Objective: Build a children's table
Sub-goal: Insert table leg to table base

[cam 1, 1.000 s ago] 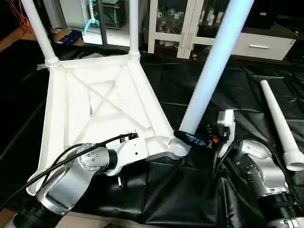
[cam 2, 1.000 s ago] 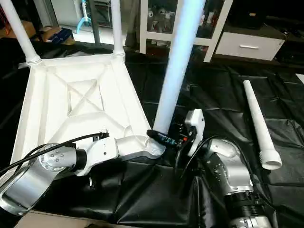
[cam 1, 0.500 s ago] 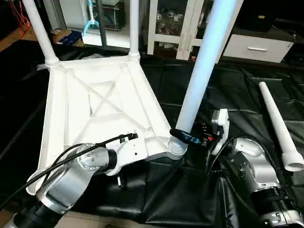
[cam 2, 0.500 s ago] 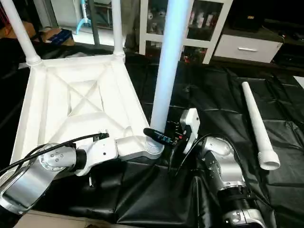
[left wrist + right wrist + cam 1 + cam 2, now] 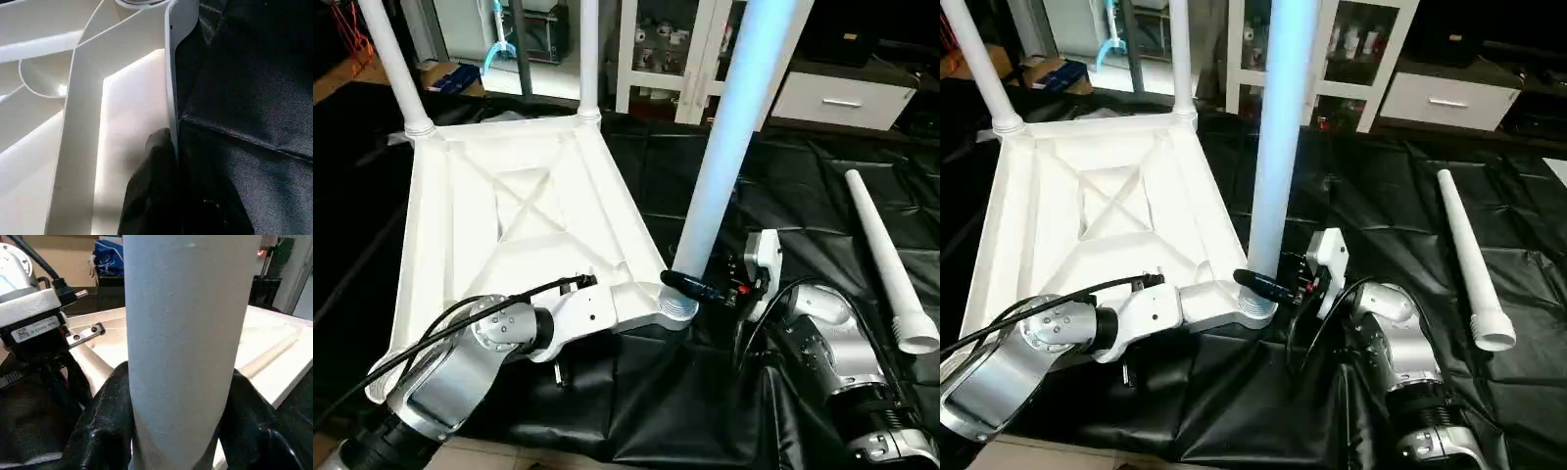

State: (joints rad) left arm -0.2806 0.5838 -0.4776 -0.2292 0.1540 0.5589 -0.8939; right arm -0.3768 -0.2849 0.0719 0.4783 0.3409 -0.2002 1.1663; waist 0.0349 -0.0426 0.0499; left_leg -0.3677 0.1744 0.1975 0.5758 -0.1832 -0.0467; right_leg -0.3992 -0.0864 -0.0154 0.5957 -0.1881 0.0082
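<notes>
The children's table top [image 5: 509,215] lies upside down on the black cloth, ribs up. Two white legs [image 5: 396,69] [image 5: 588,54] stand in its far corner sockets. A third leg [image 5: 729,147] rises steeply from the near right corner socket [image 5: 677,305], leaning slightly right. My right gripper [image 5: 690,286] is shut on that leg just above the socket, its black fingers [image 5: 105,421] on both sides of the tube [image 5: 190,342]. My left gripper [image 5: 172,147] is shut on the top's near rim [image 5: 171,73]. A fourth leg [image 5: 879,245] lies loose on the cloth at the right.
The black cloth [image 5: 803,196] covers the floor around the top. A white glass-door cabinet [image 5: 675,59] and a white drawer unit [image 5: 842,98] stand behind. A blue box [image 5: 455,76] sits at the far left.
The leg in my right gripper has tilted a little closer to upright over the corner socket. My right wrist shifted a little left. The left arm stayed put.
</notes>
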